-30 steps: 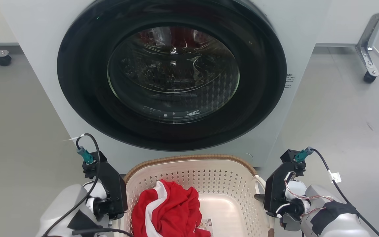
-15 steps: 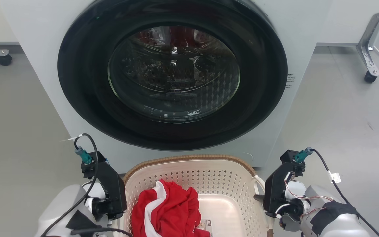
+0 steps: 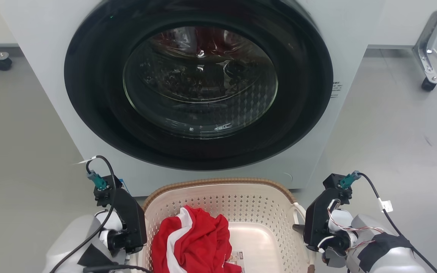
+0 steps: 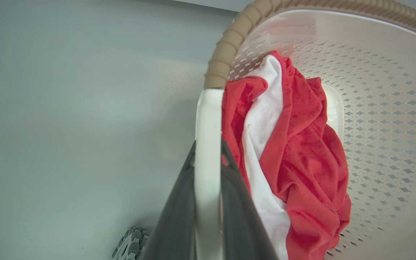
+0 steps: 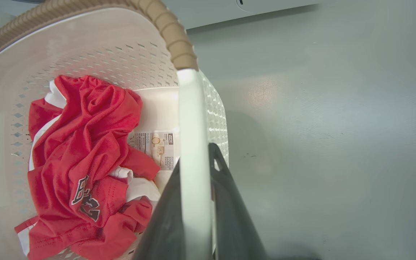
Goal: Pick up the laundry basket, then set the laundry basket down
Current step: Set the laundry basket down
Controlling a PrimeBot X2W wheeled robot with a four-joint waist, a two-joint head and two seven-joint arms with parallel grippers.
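The laundry basket [image 3: 218, 182] is cream-white and perforated, with a brown woven-look rim. It sits at the bottom centre of the head view, just in front of the washing machine. A crumpled red and white garment [image 3: 194, 242] lies in its left half, beside a paper label [image 5: 159, 146] on the basket floor. My left gripper [image 4: 208, 145] is shut on the basket's white left handle [image 4: 208, 119]. On the opposite side, my right gripper [image 5: 195, 155] is shut on the white right handle [image 5: 190, 108]. Whether the basket's base touches the floor is hidden.
A white washing machine [image 3: 32, 76] with a closed dark round glass door [image 3: 199, 81] stands right behind the basket. A metal frame leg on a caster [image 3: 428, 84] is at the upper right, and another caster [image 3: 2, 63] at the upper left. Grey floor [image 3: 393, 144] spreads on both sides.
The background has slid slightly up the picture, so the camera has moved. The basket and both grippers keep their places and the same hold.
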